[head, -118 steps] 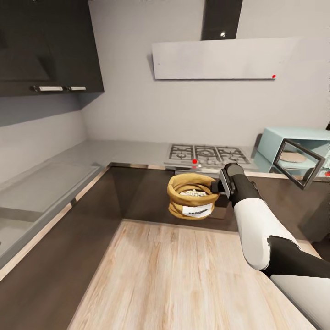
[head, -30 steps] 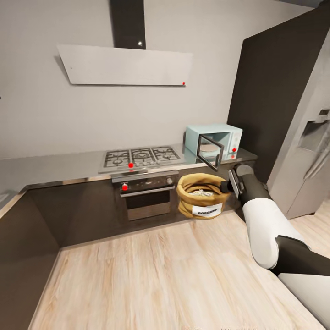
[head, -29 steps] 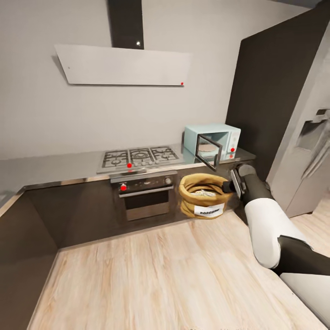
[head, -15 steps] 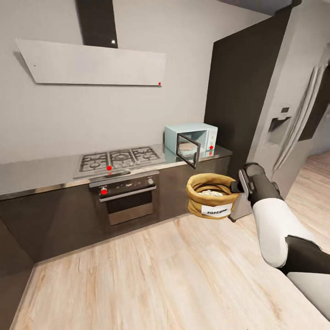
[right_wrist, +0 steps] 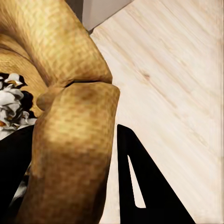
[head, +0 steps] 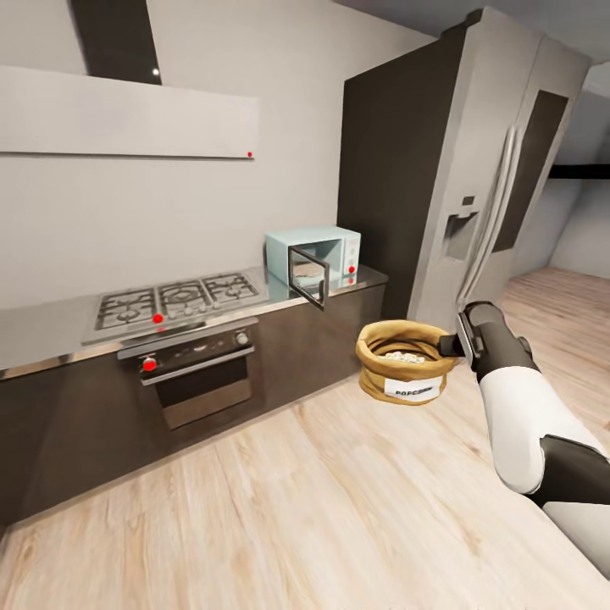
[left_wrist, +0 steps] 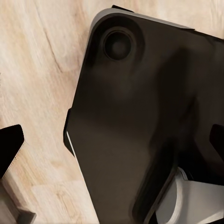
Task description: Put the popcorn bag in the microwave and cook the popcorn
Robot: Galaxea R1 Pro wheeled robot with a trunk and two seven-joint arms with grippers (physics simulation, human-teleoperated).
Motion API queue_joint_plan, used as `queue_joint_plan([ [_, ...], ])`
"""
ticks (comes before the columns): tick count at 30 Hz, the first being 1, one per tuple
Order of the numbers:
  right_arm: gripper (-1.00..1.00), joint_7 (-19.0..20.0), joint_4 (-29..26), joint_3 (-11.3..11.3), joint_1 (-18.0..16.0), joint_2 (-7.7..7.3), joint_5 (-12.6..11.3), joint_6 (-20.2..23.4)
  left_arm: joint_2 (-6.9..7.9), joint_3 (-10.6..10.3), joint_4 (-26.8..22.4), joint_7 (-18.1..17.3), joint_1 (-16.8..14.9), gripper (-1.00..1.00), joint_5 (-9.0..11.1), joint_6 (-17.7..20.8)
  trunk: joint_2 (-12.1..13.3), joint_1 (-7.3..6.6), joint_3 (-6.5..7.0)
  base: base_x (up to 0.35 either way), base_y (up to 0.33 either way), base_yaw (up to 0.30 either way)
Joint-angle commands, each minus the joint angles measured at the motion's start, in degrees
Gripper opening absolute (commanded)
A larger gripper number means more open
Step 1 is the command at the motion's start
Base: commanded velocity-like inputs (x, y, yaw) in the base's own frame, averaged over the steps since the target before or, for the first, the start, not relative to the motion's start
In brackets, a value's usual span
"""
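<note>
My right gripper (head: 451, 343) is shut on the rolled rim of the tan popcorn bag (head: 404, 363), which hangs above the wooden floor with its white label facing me. Pale popcorn (head: 403, 357) heaps inside its mouth. In the right wrist view the bag's rim (right_wrist: 79, 140) sits pinched between the two dark fingers (right_wrist: 135, 186), with popcorn (right_wrist: 11, 102) beside it. The mint-blue microwave (head: 326, 251) stands on the grey countertop (head: 51, 335) left of and beyond the bag, its dark glass door (head: 307, 275) swung open. My left gripper (left_wrist: 112, 144) hangs open over the robot's dark base.
A tall steel fridge (head: 500, 169) in a dark cabinet surround stands right of the microwave. A gas hob (head: 169, 298) and built-in oven (head: 195, 373) lie to the left under a hood (head: 127, 110). Wooden floor (head: 296, 508) spreads in front.
The whole view has swung right: hob and microwave slid left and the fridge came in. The bag stays held in my right gripper, at the same place relative to the arm.
</note>
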Motion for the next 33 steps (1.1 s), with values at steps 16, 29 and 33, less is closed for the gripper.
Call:
queue_joint_plan([
  [16,-1.0,0.0,0.0,0.0,-0.1,0.02,0.0,0.2,0.01,0.0,0.0,0.2,0.0,1.0,0.2,-0.2,-0.1,0.01,-0.07,0.0,0.0,-0.286],
  [29,-1.0,0.3,0.0,0.0,-0.1,0.24,-0.4,0.2,-0.17,0.0,0.0,0.1,0.0,1.0,0.2,-0.2,-0.1,0.01,-0.07,0.0,0.0,-0.1],
  [33,-1.0,0.4,0.0,-0.1,-0.1,0.24,-0.5,0.2,-0.2,0.0,0.0,0.1,0.0,1.0,0.2,-0.1,-0.1,0.01,-0.07,0.0,0.0,0.0],
])
